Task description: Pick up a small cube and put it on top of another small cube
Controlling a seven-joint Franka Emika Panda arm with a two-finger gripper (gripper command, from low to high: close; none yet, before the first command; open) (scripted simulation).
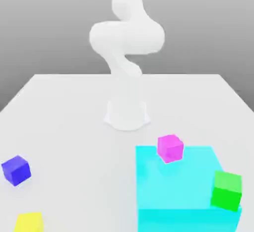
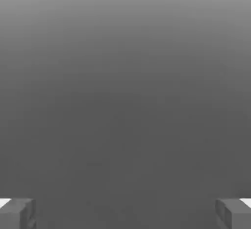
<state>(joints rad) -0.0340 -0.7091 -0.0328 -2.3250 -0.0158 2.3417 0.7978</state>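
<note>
Exterior view first: the white arm [image 1: 126, 37] rises from its round base [image 1: 127, 114] at the far middle of the white table [image 1: 59, 107], its upper links curling up and out of the top of the picture. Down on the near side, cubes are scattered about. A big cyan block [image 1: 183, 196] sits near right, and on its far edge rests a small magenta cube [image 1: 170, 148], touching its top face. A small green cube [image 1: 227, 190] sits at the block's right edge, well apart from the magenta one. Over on the near left, a blue cube [image 1: 16, 170] stands alone on the table, and a yellow cube [image 1: 29, 223] lies nearer still, cut off by the picture's edge.

Now the hand view: the gripper [image 2: 125, 213] shows two grey fingertips [image 2: 17, 213], spread wide apart, with nothing between them. Beyond them is only plain grey backdrop, so I judge that the hand is looking outward rather than down at the table.

That is the relation that matters. Every small cube lies well below the hand and on the near side of the base, so the coming move calls for a tilt downward and a long reach forward. Nothing is picked yet; the task looks to be at its very start. Blue and yellow are neighbours, a likely pair for stacking.
</note>
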